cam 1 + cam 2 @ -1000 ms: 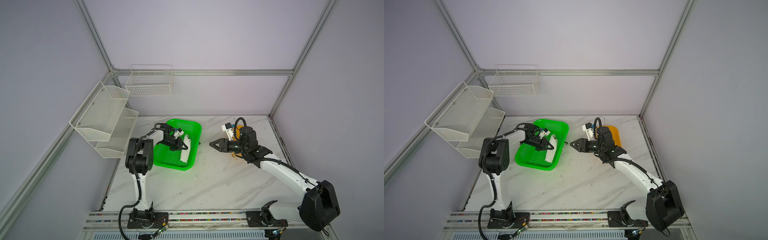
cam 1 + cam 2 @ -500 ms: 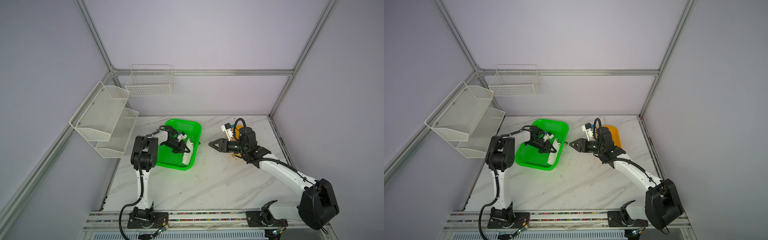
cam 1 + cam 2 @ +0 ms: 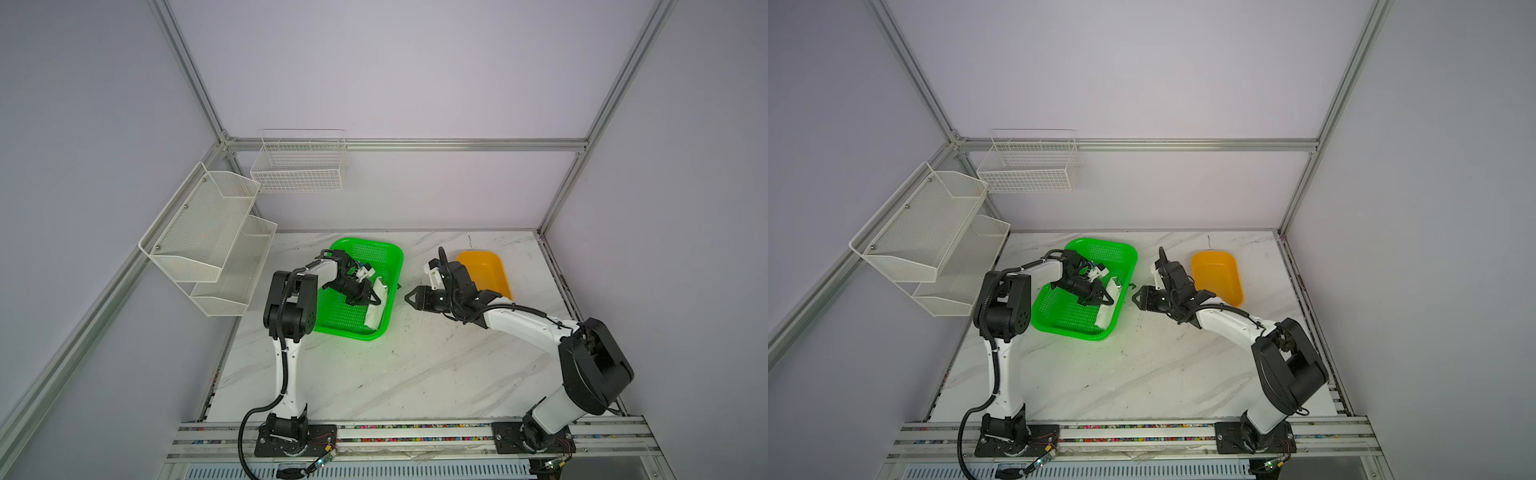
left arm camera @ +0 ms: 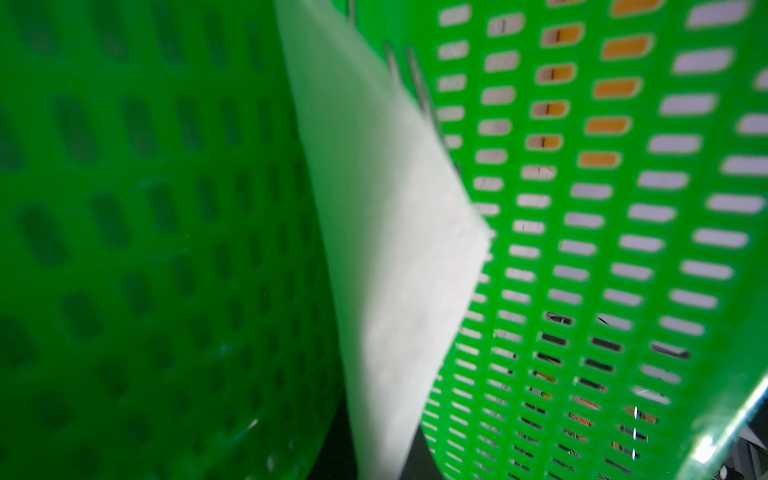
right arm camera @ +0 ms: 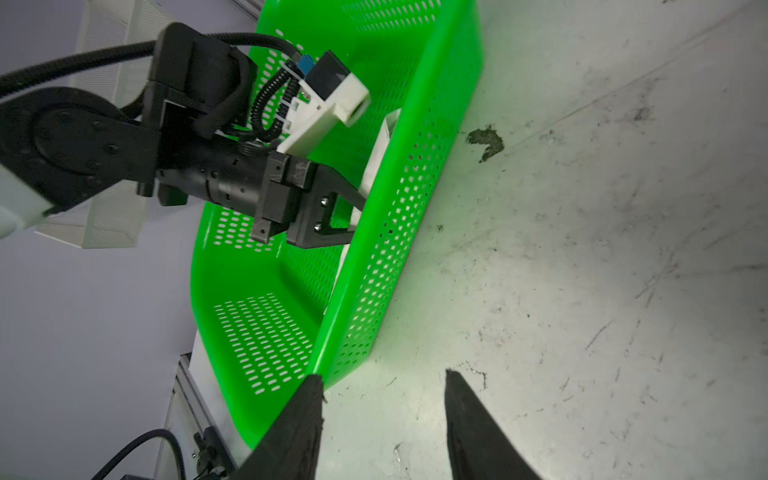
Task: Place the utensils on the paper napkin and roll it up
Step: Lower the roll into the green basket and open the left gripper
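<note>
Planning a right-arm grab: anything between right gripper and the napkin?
Yes. The green basket's side wall stands between the right gripper and the paper napkin, which lies inside along that wall. Left gripper is inside too.

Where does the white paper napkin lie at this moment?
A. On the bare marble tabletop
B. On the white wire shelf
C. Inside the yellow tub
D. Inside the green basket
D: in a top view the paper napkin lies inside the green basket, along the wall that faces the yellow tub.

No legible text, label or number anywhere
</note>
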`<state>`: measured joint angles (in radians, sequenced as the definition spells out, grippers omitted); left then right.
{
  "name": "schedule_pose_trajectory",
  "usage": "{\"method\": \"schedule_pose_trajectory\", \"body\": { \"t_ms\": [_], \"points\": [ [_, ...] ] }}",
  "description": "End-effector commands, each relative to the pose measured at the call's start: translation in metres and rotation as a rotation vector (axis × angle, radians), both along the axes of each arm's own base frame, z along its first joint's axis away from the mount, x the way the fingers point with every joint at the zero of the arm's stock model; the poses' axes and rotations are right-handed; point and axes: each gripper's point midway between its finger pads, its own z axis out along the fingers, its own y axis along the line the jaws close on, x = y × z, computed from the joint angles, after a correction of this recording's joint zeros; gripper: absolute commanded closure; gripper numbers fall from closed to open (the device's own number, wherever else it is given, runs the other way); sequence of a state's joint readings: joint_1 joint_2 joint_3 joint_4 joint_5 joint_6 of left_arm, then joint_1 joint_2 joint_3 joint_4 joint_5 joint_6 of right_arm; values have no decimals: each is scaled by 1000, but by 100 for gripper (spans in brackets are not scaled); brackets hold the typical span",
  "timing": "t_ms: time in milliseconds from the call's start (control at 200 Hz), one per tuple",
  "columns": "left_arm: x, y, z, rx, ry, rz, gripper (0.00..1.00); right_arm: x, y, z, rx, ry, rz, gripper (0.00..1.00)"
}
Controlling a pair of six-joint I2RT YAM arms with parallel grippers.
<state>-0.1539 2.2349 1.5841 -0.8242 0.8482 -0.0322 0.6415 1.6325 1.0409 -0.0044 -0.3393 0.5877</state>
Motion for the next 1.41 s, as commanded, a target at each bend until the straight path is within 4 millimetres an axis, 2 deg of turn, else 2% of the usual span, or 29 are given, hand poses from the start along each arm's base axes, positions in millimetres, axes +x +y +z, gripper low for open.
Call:
{"method": "schedule_pose_trajectory", "body": {
  "t_ms": [0,250,540,740,1030,1200,1400],
  "points": [
    [13,3,-1,62,-54,-17,87,13,7,3,-20,-32,-59,50],
    [15,6,-6,105,-49,-5,80,15,32,-4,-12,-31,-15,50],
    [18,12,-1,161,-75,2,71,18,33,-6,-23,-32,-36,50],
    [19,15,7,191,-99,10,53,18,28,1,-25,-46,-49,50],
    [29,26,37,273,-194,56,34,15,25,5,-26,-51,-48,49],
    [39,32,53,295,-259,120,35,14,25,9,-23,-59,-50,50],
    [52,24,45,275,-244,154,53,13,26,10,-19,-54,-43,49]
  ]
}}
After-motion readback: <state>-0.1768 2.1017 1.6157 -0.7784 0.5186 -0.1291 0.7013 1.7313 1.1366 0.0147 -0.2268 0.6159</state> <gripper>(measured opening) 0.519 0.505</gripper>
